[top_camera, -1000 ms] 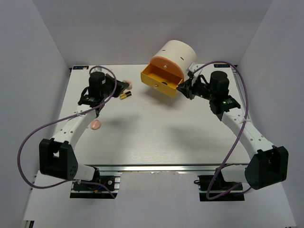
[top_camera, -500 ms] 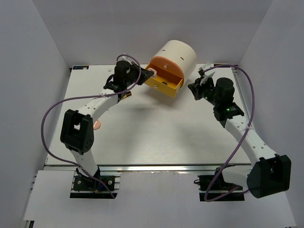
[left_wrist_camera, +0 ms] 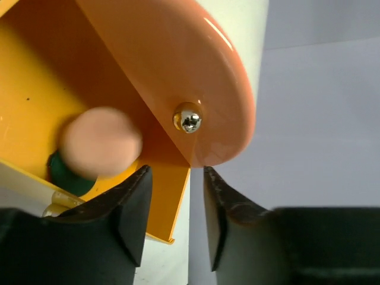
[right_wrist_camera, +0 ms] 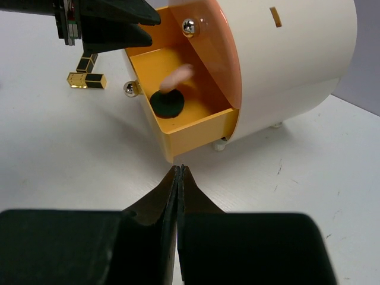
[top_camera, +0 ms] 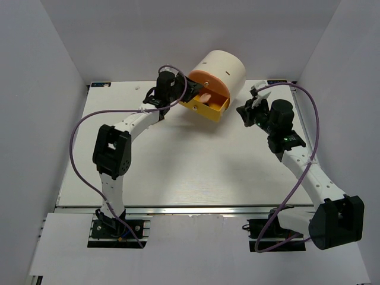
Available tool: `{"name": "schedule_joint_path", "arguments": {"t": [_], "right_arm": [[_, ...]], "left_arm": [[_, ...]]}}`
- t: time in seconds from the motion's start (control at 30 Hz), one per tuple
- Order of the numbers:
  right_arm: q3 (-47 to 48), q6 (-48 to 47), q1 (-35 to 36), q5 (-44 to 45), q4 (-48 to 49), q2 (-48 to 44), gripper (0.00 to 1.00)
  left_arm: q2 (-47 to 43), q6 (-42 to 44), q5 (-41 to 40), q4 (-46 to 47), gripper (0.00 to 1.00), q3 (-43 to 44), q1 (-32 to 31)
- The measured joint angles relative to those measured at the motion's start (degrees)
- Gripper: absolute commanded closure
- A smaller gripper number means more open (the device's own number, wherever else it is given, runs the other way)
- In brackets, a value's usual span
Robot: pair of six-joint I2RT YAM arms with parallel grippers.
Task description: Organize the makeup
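My left gripper hangs over the open yellow drawer of the cream cylinder, jaws open and empty. A peach round piece, blurred, is in the air just over the drawer, above a dark green disc lying inside. From the right wrist view the peach piece and the disc both show in the drawer, and two black-and-gold lipstick tubes lie on the table behind it. My right gripper is shut and empty, a short way off the drawer's near corner.
An orange end face with a metal knob sits above the yellow drawer. The white table is walled by grey panels on three sides. The left arm stretches across the table's back left.
The left arm swung right from the table's back left to the drawer, then opened and let go of the peach piece. The right gripper shut and drew back from the drawer.
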Motion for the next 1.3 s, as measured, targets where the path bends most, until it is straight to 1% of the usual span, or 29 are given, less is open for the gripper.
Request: {"name": "schedule_joint_path", "arguments": {"t": [0.03, 0.13, 0.23, 0.27, 0.3, 0.33, 0.37, 0.4, 0.43, 0.5, 0.6, 0.7, 0.73, 0.77, 0.8, 0.83, 0.9, 0.93, 0.97, 1.07, 1.17, 1.3], "right_arm": [[-0.04, 0.02, -0.02, 0.0, -0.04, -0.02, 1.0], [-0.04, 0.02, -0.04, -0.04, 0.04, -0.07, 1.0], [-0.04, -0.2, -0.04, -0.63, 0.02, -0.11, 1.0], [-0.04, -0.52, -0.04, -1.44, -0.04, -0.11, 1.0], [-0.04, -1.29, -0.04, -2.38, -0.13, -0.11, 1.0], [-0.04, -1.99, -0.09, -3.67, -0.35, -0.11, 0.97], [-0.04, -3.13, -0.17, -5.84, -0.9, -0.11, 0.94], [-0.04, -4.24, -0.28, -7.82, -1.57, -0.11, 0.92], [-0.04, -5.38, -0.28, -10.34, -2.34, -0.11, 0.88], [-0.04, -7.48, -0.31, -14.47, -3.98, -0.11, 0.85], [-0.04, -10.01, -0.28, -19.67, -6.16, -0.11, 0.83], [-0.04, -11.56, -0.31, -22.18, -7.39, -0.09, 0.82], [-0.04, -12.0, -0.31, -22.67, -7.74, 0.02, 0.81], [-0.04, -12.35, -0.31, -23.12, -8.04, 0.2, 0.8], [-0.04, -12.68, -0.31, -23.5, -8.35, 0.39, 0.8], [-0.02, -13.14, -0.31, -23.89, -9.03, 0.66, 0.8], [0.0, -13.64, -0.31, -24.46, -10.1, 1.31, 0.79], [-0.02, -13.79, -0.31, -24.61, -10.69, 1.68, 0.79], [0.0, -13.88, -0.31, -24.83, -11.15, 2.01, 0.79], [0.0, -14.23, -0.31, -25.29, -12.31, 2.95, 0.78], [0.0, -14.43, -0.31, -25.42, -12.74, 3.48, 0.78], [0.0, -14.62, -0.31, -25.46, -13.03, 3.61, 0.78]], "left_arm": [[0.09, 0.02, -0.07, -0.66, 0.43, 0.15, 0.0], [0.09, 0.24, -0.11, -2.03, 0.43, 1.05, 0.0], [0.09, 0.79, -0.13, -2.8, 0.54, 2.51, 0.02], [0.09, 1.25, -0.17, -3.04, 0.65, 3.04, 0.0], [0.04, 1.84, -0.31, -3.48, 0.72, 3.56, 0.0], [-0.07, 2.49, -0.61, -3.96, 0.79, 4.0, 0.02], [-0.31, 3.48, -0.94, -4.59, 0.92, 4.2, 0.07], [-0.79, 4.17, -1.22, -5.44, 0.96, 4.2, 0.15], [-1.38, 4.92, -1.49, -6.4, 0.99, 4.15, 0.35], [-3.52, 6.43, -1.73, -7.69, 1.0, 2.84, 0.74], [-11.13, 7.96, -2.25, -9.84, 1.0, -4.66, 2.91], [-20.9, 8.92, -3.3, -12.52, 0.98, -13.99, 7.45], [-24.44, 9.11, -3.87, -14.12, 0.94, -17.29, 9.88], [-27.21, 9.27, -4.57, -15.78, 0.81, -20.11, 12.07], [-29.92, 9.35, -4.74, -16.79, 0.81, -23.1, 14.29], [-32.41, 9.53, -5.44, -18.1, 0.65, -26.34, 17.35], [-35.43, 10.67, -7.02, -21.79, 0.49, -31.78, 22.1], [-36.3, 11.26, -8.04, -24.17, 0.39, -34.29, 24.17], [-36.57, 12.09, -8.98, -26.49, 0.35, -36.46, 25.68], [-36.28, 14.12, -11.67, -32.7, 0.29, -40.52, 28.41], [-35.19, 16.98, -14.45, -36.72, 0.29, -41.11, 29.75], [-31.71, 20.81, -17.33, -38.42, 0.29, -40.17, 30.08]]}}
